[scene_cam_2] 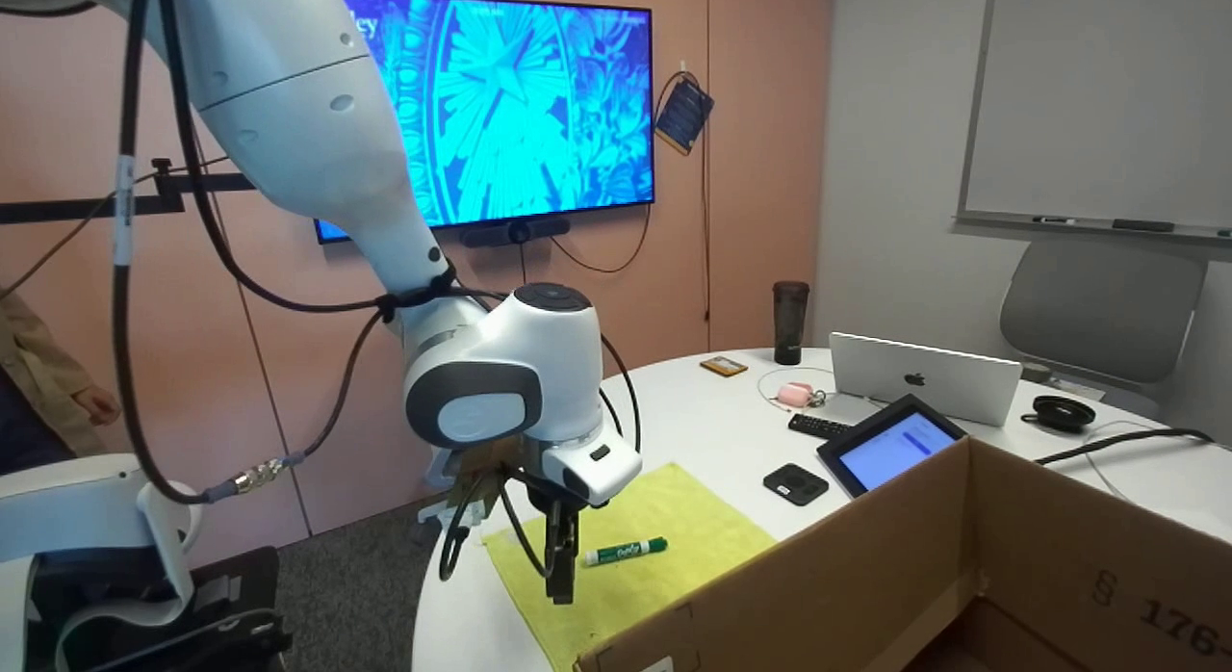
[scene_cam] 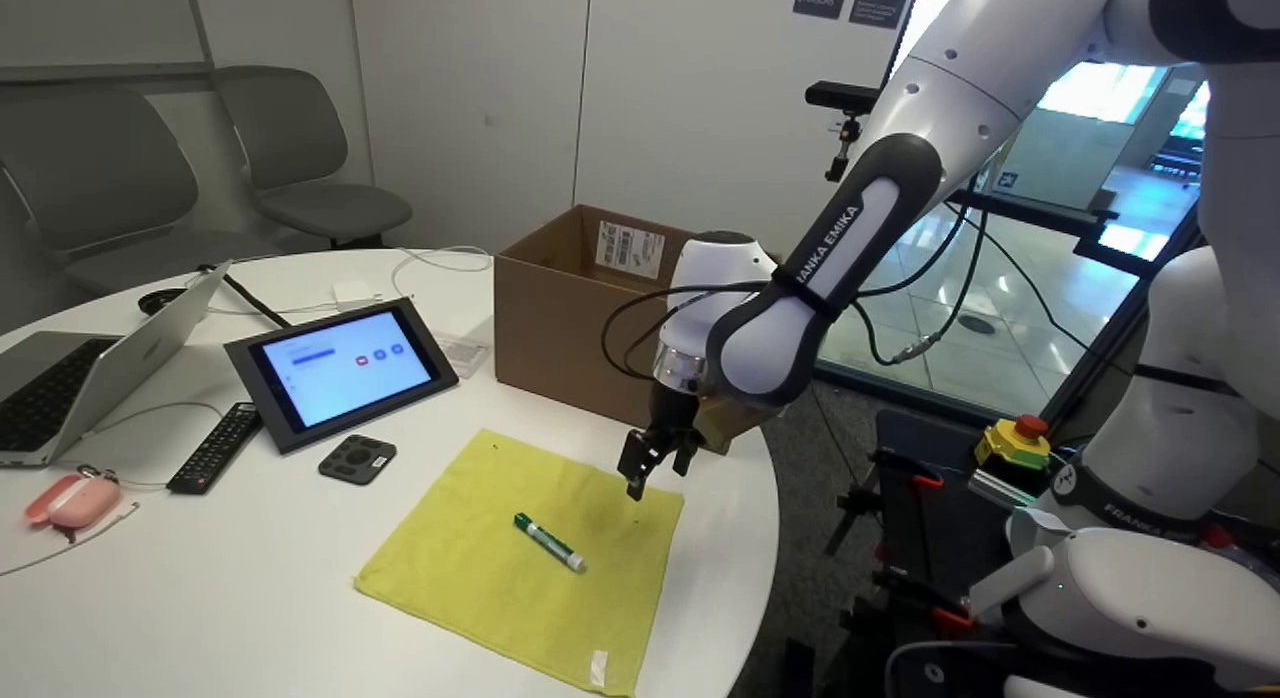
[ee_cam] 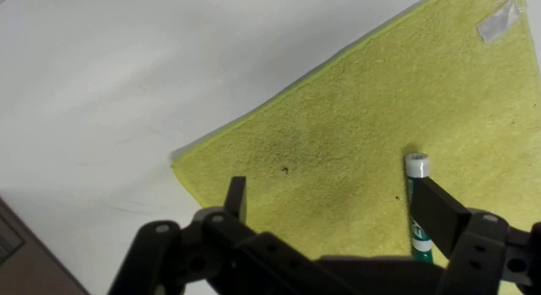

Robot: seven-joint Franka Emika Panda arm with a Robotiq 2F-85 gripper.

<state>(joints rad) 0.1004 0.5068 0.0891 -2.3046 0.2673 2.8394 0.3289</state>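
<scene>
A green marker [scene_cam: 549,542] with a white end lies on a yellow cloth [scene_cam: 470,568] on the white table. Both also show in an exterior view, the marker [scene_cam_2: 626,553] and the cloth [scene_cam_2: 698,508]. My gripper [scene_cam: 659,478] is open and empty, above the cloth's edge near the cardboard box [scene_cam: 570,338]. In the wrist view my gripper [ee_cam: 331,183] has its fingers wide apart over bare cloth [ee_cam: 338,117]. The right-hand finger there hides part of the marker [ee_cam: 417,166]; I see no grip on it.
The tall open box [scene_cam_2: 818,595] stands close beside the cloth and gripper. A tablet device [scene_cam: 345,368], a black puck-like device [scene_cam: 358,459], a remote [scene_cam: 215,446], a laptop [scene_cam: 130,368] and a pink case [scene_cam: 75,501] sit further along the table. Cables hang from the arm.
</scene>
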